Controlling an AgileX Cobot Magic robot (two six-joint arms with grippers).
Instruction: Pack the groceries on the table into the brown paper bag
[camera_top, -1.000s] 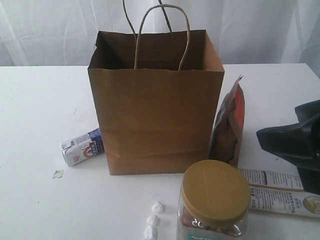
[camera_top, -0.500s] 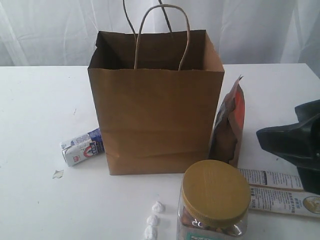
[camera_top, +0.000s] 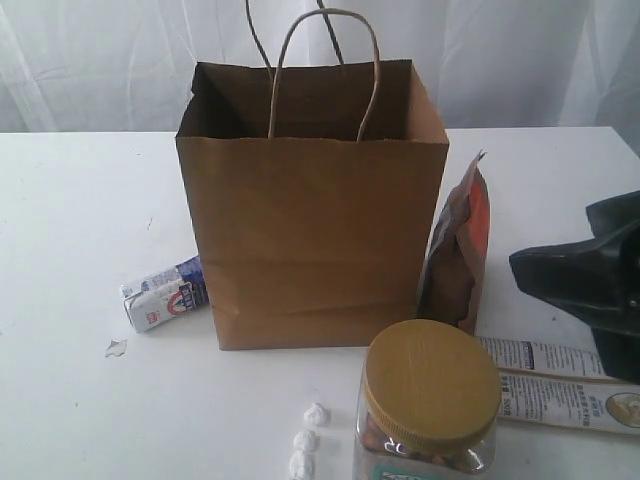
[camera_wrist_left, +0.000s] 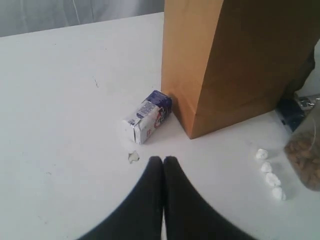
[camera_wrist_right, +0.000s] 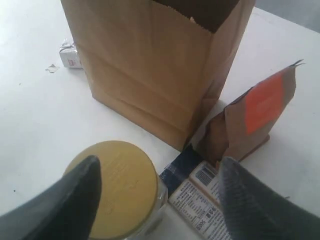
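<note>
Brown paper bag (camera_top: 312, 240) stands upright and open-mouthed in the middle of the table (camera_top: 70, 250), both loop handles up; from my feeds I cannot see into it. Around it is a fair clutter. The small white-blue carton (camera_top: 165, 293) lies on its side at the bag's lower left corner, its blue end at the paper, touching or nearly so. The brown-orange pouch (camera_top: 458, 255) stands upright just beside the bag's right wall. In front, nearest the exterior camera, the gold-lidded clear jar (camera_top: 430, 395) stands upright, and the long white-blue packet (camera_top: 560, 395) lies flat to its right, in front of the pouch. A few white lumps (camera_top: 305, 440) sit in a row left of the jar, and a small scrap (camera_top: 116, 348) lies near the carton.

Against a second ago, the only change I catch is the right gripper (camera_wrist_right: 159, 190): in the exterior view its dark bulk has edged slightly up and toward the pouch. The groceries and bag lie as before.

That right gripper hangs above the jar and packet, tilted toward the bag, fingers spread wide and holding nothing; the jar's lid sits by one finger. The left gripper (camera_wrist_left: 163, 161) hovers over bare table, pointing at the carton and the bag's corner, its fingers pressed together and empty.
</note>
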